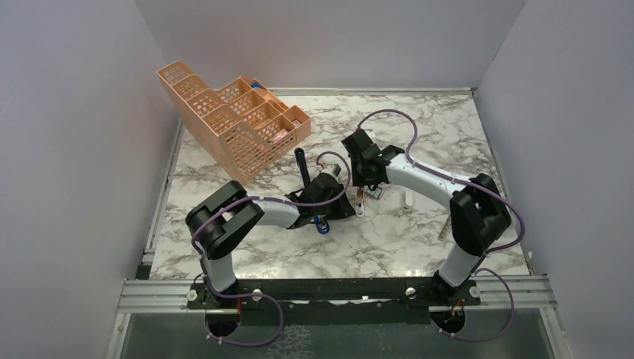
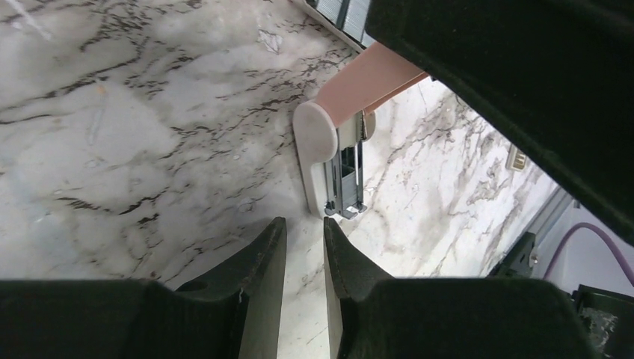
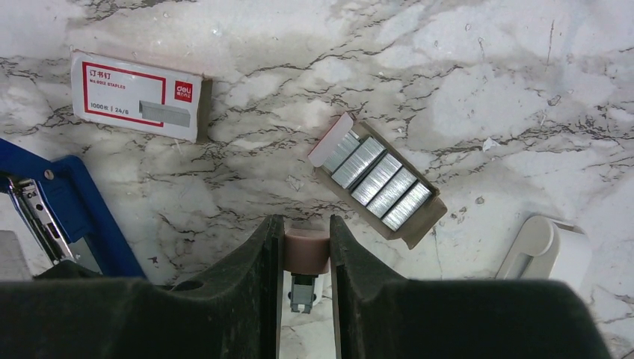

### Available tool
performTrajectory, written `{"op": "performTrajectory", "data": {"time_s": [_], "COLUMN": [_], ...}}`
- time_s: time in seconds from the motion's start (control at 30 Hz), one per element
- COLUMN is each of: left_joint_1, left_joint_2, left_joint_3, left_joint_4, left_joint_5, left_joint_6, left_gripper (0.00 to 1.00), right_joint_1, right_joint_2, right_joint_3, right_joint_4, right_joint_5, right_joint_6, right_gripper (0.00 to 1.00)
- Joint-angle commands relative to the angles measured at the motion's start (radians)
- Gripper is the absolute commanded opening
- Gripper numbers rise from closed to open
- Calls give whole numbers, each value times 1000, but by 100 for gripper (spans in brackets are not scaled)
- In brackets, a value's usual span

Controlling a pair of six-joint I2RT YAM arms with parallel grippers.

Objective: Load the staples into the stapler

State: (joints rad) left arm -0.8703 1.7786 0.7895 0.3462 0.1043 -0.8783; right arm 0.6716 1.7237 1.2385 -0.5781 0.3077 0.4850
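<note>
- Right gripper (image 3: pixel 306 239) is clamped on the pink top arm of the small stapler, with its grey metal channel under it.
- Staples (image 3: pixel 381 183) sit in rows in their open tray (image 3: pixel 422 221) on the counter (image 3: pixel 486 82), just ahead of the right gripper.
- Stapler (image 3: pixel 82 209) is held open by the right gripper, channel bared for loading.
- Left gripper (image 2: pixel 305 232) is nearly closed and empty, near the stapler; I judge it's there to steady it.

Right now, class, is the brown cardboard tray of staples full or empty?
Full. In the right wrist view, silvery staples lie in rows side by side, covering the tray floor.
</note>
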Motion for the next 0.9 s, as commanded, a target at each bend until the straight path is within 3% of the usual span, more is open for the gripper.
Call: {"op": "performTrajectory", "data": {"time_s": [0.0, 0.17, 0.37, 0.87], "left_joint_1": [1, 1, 2, 2], "left_joint_2": [33, 47, 93, 145], "left_joint_3": [-13, -23, -18, -13], "left_joint_4": [90, 100, 100, 97], "left_joint_5": [80, 69, 66, 45], "left_joint_6": [-34, -43, -65, -94], "left_gripper": [25, 23, 9, 7], "right_joint_1": [-7, -8, -8, -8], "right_joint_2": [-36, -40, -59, -164], "right_joint_3": [-15, -28, -51, -198], "right_joint_4": [10, 15, 24, 66], "right_joint_5": [13, 2, -25, -134], "right_joint_6": [24, 30, 38, 33], "right_gripper": [23, 23, 23, 23]}}
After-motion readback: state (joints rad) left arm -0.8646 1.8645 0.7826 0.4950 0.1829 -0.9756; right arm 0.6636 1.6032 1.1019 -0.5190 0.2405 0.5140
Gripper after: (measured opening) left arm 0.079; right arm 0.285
